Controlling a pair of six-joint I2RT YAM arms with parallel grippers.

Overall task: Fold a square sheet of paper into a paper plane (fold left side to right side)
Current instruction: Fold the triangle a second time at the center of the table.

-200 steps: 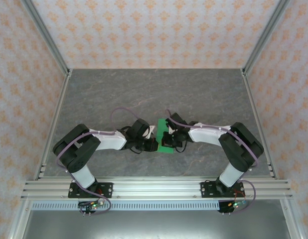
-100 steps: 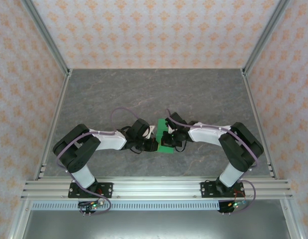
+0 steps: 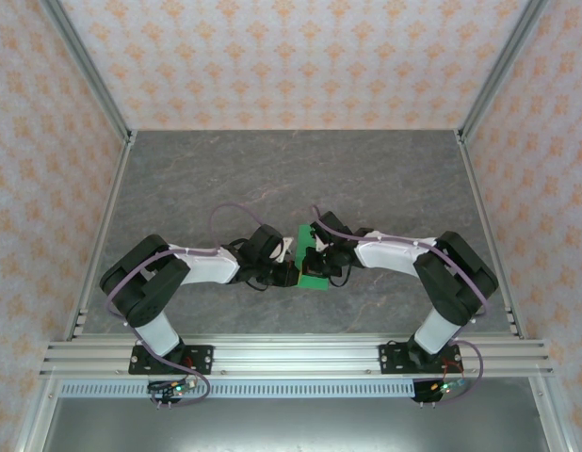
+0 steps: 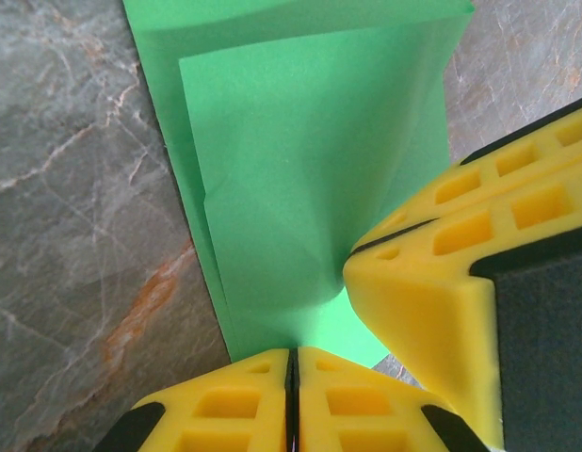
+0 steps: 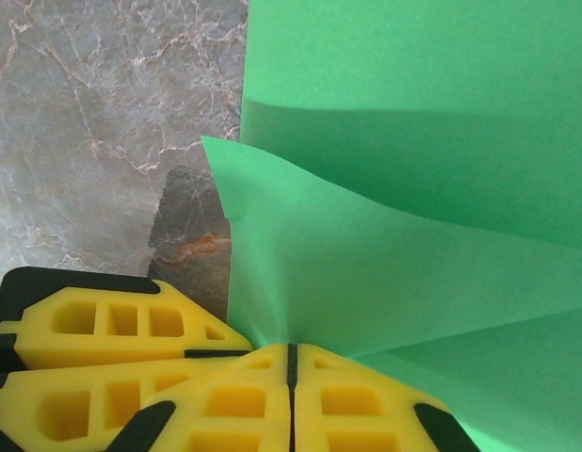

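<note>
1. The sheet of paper (image 3: 311, 235) lies a little below the middle of the top frame, on the grey stone-look table (image 3: 272, 179). It is folded into a narrow upright strip.
2. The left gripper (image 3: 293, 273) reaches in from the left and the right gripper (image 3: 316, 261) from the right. They meet over the lower half of the strip and hide part of it.
3. Left wrist frame: the left gripper (image 4: 293, 353) has its yellow fingers pressed together at the bottom edge, pinching the near edge of the paper (image 4: 310, 169). The paper shows overlapping layers and a bulge above the pinch.
4. In the same frame the right gripper (image 4: 395, 231) fills the lower right and covers that corner of the paper.
5. Right wrist frame: the right gripper (image 5: 293, 348) is closed, with a raised flap of the paper (image 5: 413, 254) running into the seam between its fingers.
6. The left gripper (image 5: 216, 355) sits at the lower left of that frame, just beside the right one.
7. Patterned walls (image 3: 291, 56) enclose the table; a metal rail (image 3: 291, 356) runs along the bottom.
</note>
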